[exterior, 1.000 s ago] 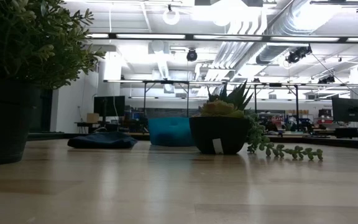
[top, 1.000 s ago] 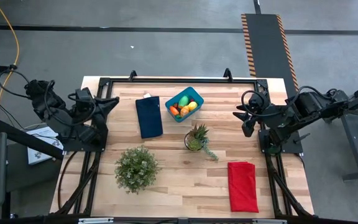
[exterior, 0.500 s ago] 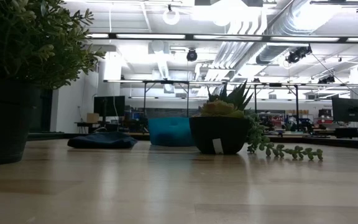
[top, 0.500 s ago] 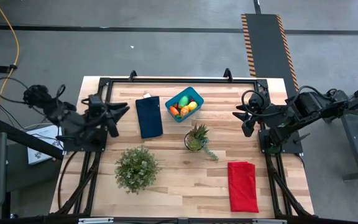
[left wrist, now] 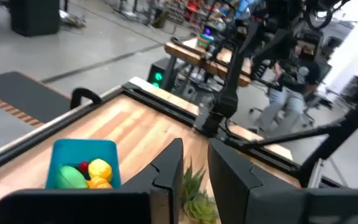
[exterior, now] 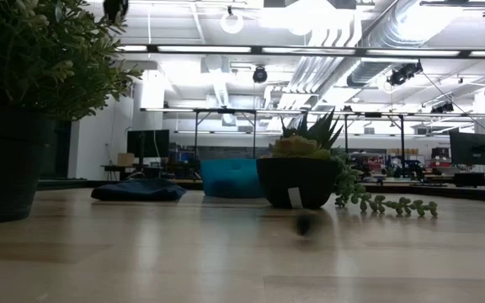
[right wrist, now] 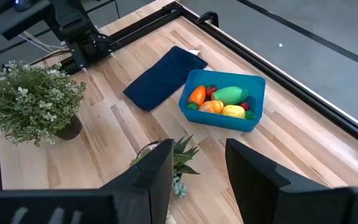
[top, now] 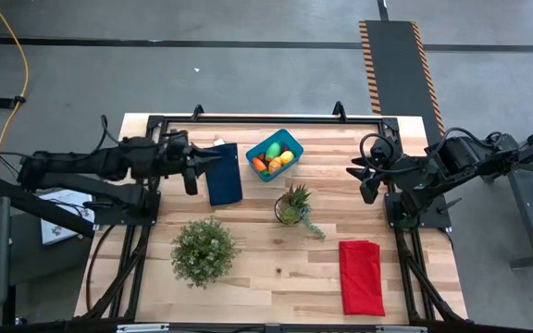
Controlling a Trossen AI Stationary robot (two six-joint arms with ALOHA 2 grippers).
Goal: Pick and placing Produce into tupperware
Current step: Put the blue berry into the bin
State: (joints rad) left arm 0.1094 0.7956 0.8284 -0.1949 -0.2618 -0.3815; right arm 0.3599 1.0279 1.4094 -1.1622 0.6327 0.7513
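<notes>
High view: the left gripper [top: 213,161] hangs over the near edge of the dark blue cloth [top: 223,175], its arm stretched in from the table's [top: 248,268] left side. Its fingers stand slightly apart with nothing between them, as the left wrist view confirms. The tupperware [top: 275,154] lies just beyond the cloth from this gripper, ahead of it and near, but not touching. Inside the tupperware sits the produce [top: 272,158]: a green oval [right wrist: 229,94], a yellow lemon [right wrist: 234,111], an orange oval [right wrist: 197,95] and a further orange piece, all lying within the walls.

The right gripper [top: 357,172] waits at the table's right edge, well apart from the tupperware, which lies ahead of it across bare wood. Its fingers are parted and hold nothing, as seen in the right wrist view.

Below the tupperware in the high view stands the spiky plant [top: 292,204] in its small pot. The bushy plant [top: 204,250] stands lower in the high view than the left gripper. A red cloth [top: 362,276] lies flat near the right arm's base.
</notes>
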